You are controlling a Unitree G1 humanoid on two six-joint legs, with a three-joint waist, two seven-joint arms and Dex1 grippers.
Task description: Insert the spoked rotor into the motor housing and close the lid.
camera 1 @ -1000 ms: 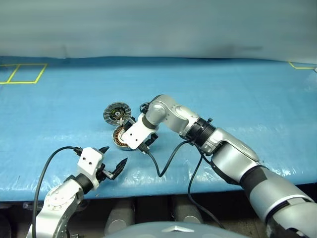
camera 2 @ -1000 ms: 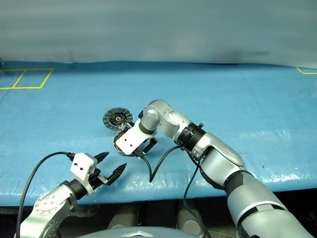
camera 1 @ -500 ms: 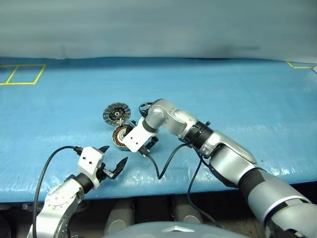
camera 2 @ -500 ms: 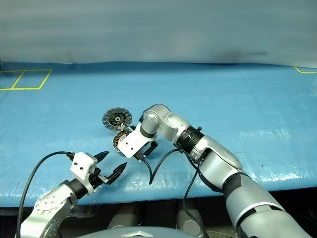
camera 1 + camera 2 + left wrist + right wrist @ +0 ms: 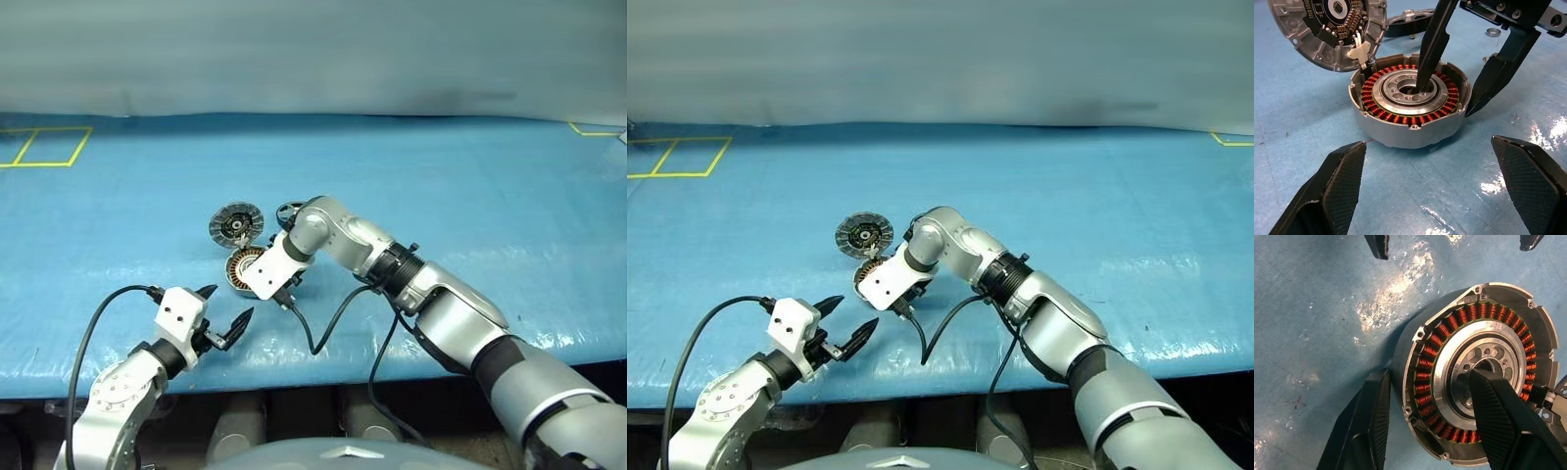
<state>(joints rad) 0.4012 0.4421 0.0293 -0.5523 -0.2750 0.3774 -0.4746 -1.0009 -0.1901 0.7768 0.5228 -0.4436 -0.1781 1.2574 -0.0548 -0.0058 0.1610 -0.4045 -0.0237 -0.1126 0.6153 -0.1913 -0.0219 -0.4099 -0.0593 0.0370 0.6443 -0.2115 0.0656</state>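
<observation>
Right wrist view: pincer straddling motor housing wall

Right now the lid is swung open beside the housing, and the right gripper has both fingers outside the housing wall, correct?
Not quite. The lid is open, but the right gripper straddles the motor housing wall: one finger sits in the central bearing, the other outside. The right wrist view shows it.

Right claw astride motor housing wall
</observation>
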